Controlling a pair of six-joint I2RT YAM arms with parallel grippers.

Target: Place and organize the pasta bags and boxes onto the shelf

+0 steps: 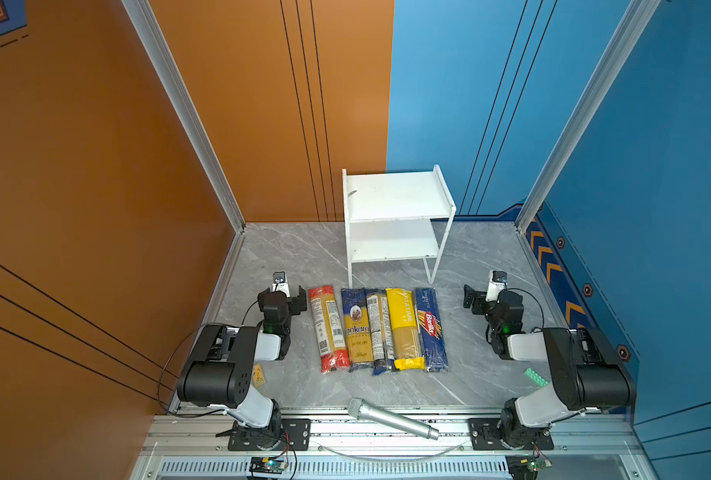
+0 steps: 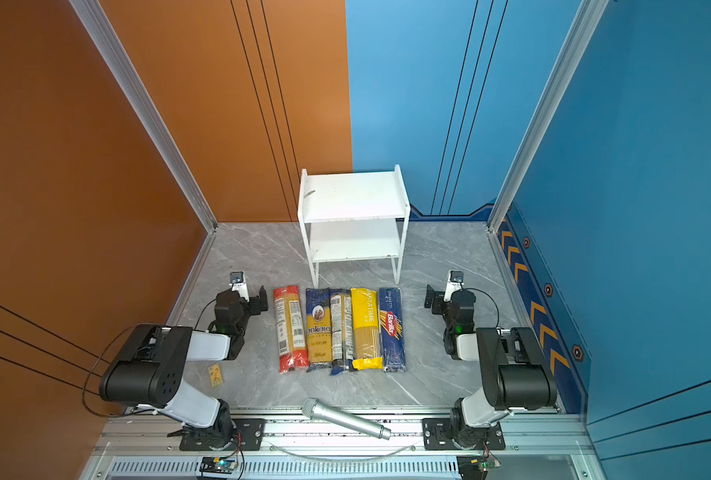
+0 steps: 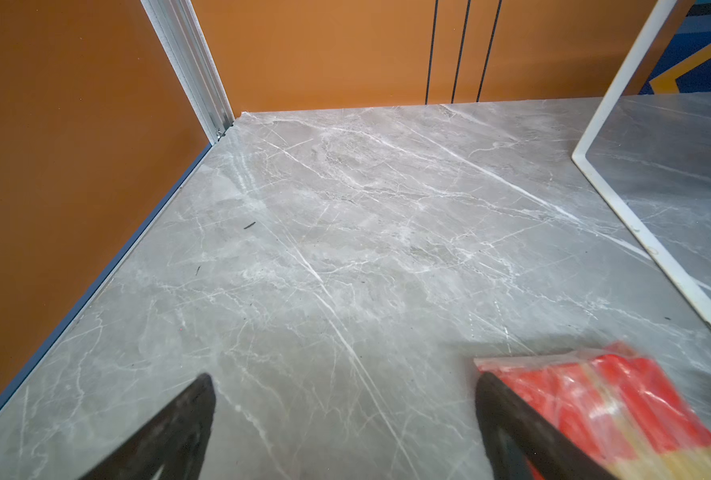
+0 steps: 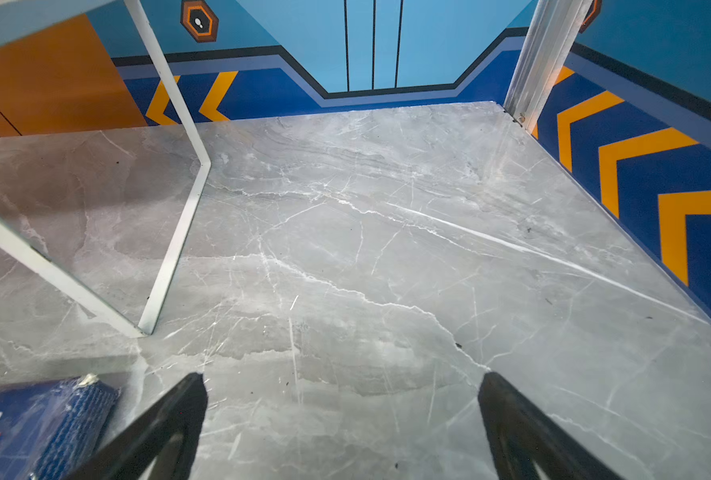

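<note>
Nothing is on the shelf yet. All five packs lie flat on the desk just in front of it, pressed side by side: red-ended bag, ankara bag, dark navy bag, yellow bag, blue Barilla pack. The left pincer and right pincer hang wide and empty, one off each end of the row, in front of the shelf's legs.

The danger? The packs touch, so a finger wedging in could drag a neighbour. Slick film may slip. A long pack held at one end will likely droop and catch the shelf's lower board, or nudge its light frame.

Hard to read: the navy bag sits half-buried between its neighbours, the top board shades the lower one, and whether the Barilla is carton or film stays unclear.
</note>
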